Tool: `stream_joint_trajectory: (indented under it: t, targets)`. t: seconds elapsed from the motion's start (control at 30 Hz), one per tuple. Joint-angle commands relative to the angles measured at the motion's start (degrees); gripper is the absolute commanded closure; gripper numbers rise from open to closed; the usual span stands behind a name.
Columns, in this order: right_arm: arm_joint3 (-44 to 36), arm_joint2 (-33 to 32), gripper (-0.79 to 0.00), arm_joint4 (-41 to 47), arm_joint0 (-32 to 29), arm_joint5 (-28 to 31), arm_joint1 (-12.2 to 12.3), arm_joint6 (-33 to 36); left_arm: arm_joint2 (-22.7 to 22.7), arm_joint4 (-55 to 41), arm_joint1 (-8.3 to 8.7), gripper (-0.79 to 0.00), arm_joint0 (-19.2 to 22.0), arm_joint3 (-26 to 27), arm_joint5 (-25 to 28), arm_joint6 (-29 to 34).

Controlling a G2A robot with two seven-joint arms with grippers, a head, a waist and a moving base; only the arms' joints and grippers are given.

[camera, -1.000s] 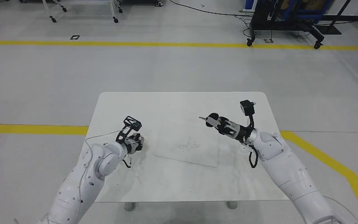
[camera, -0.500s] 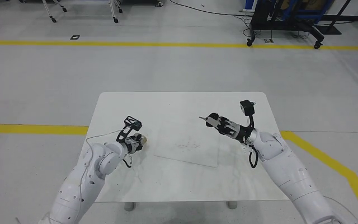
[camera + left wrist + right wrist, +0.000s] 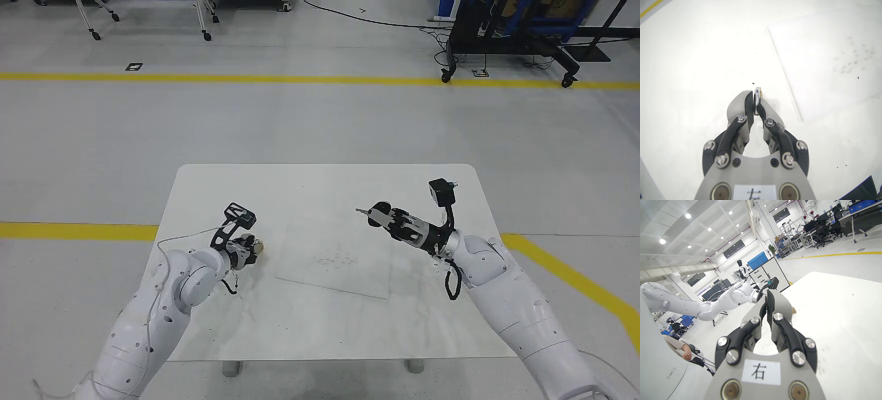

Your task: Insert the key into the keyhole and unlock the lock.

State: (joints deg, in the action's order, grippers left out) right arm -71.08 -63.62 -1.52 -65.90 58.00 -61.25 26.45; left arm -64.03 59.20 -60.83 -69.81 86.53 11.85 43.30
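Two grippers over one white table (image 3: 300, 190), each loaded. Change since a second ago: the left gripper (image 3: 246, 250) has crept a little toward the table's far edge and turned slightly, the brass of the lock (image 3: 757, 93) still showing from above at its tip; the right arm is unmoved. Item 1, lock: small, brass body with a bright steel part, clamped between the left fingers (image 3: 748, 102) near their tips and seen edge-on from the left wrist. Its long axis runs in line with the fingers, pointing away from the wrist and, from above, across the table toward the right arm. Keyhole not discernible; whether it touches the table cannot be told. Location: the robot's left part of the table, just short of the edge of a thin clear sheet (image 3: 335, 262) lying at mid-table. Item 2, key (image 3: 359, 210): a thin grey sliver jutting from the right gripper (image 3: 769, 294), whose fingers are pressed together on it; held over the table's right half, long axis roughly level, tip aimed toward the left arm. Key and lock are well apart. The sheet carries faint dark specks.
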Motion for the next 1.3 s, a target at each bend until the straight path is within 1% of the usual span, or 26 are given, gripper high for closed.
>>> stream_joint_trajectory:
  t: [0.0, 0.07, 0.27, 0.33, 0.37, 0.4, 0.8, 0.9, 0.97, 1.27]
  targets:
    - [0.0, 0.0, 0.0, 0.0, 0.0, 0.0, 0.0, 0.0, 0.08, 0.08, -0.06, -0.172, 0.11, -0.1, -0.09, -0.04]
    - [0.0, 0.0, 0.0, 0.0, 0.0, 0.0, 0.0, 0.0, 0.13, -0.03, -0.13, -0.197, 0.19, -0.19, -0.08, -0.06]
    - [0.0, 0.0, 0.0, 0.0, 0.0, 0.0, 0.0, 0.0, 0.28, -0.14, -0.31, -0.169, 0.65, -0.88, -0.03, 0.06]
    - [0.0, 0.0, 0.0, 0.0, 0.0, 0.0, 0.0, 0.0, 0.52, -0.11, -0.41, -0.129, 0.85, -1.34, 0.07, 0.12]
    - [0.0, 0.0, 0.0, 0.0, 0.0, 0.0, 0.0, 0.0, 0.64, -0.07, -0.45, -0.052, 0.92, -1.67, 0.1, 0.19]
    - [0.0, 0.0, 0.0, 0.0, 0.0, 0.0, 0.0, 0.0, 0.67, 0.14, -0.48, 0.0, 1.04, -2.08, -0.01, 0.27]
    - [0.0, 0.0, 0.0, 0.0, 0.0, 0.0, 0.0, 0.0, -0.74, -0.57, -0.56, 0.0, 0.65, -2.96, 0.01, -2.64]
    - [0.0, 0.0, 0.0, 0.0, 0.0, 0.0, 0.0, 0.0, -1.35, -1.8, -0.62, 0.0, 0.34, -3.07, 0.16, -4.7]
    - [0.0, 0.0, 0.0, 0.0, 0.0, 0.0, 0.0, 0.0, -2.28, -3.02, -0.61, 0.0, -0.16, -2.37, 0.72, -7.76]
    - [0.0, 0.0, 0.0, 0.0, 0.0, 0.0, 0.0, 0.0, -2.28, -3.02, -0.61, 0.0, -0.16, -2.37, 0.72, -7.76]
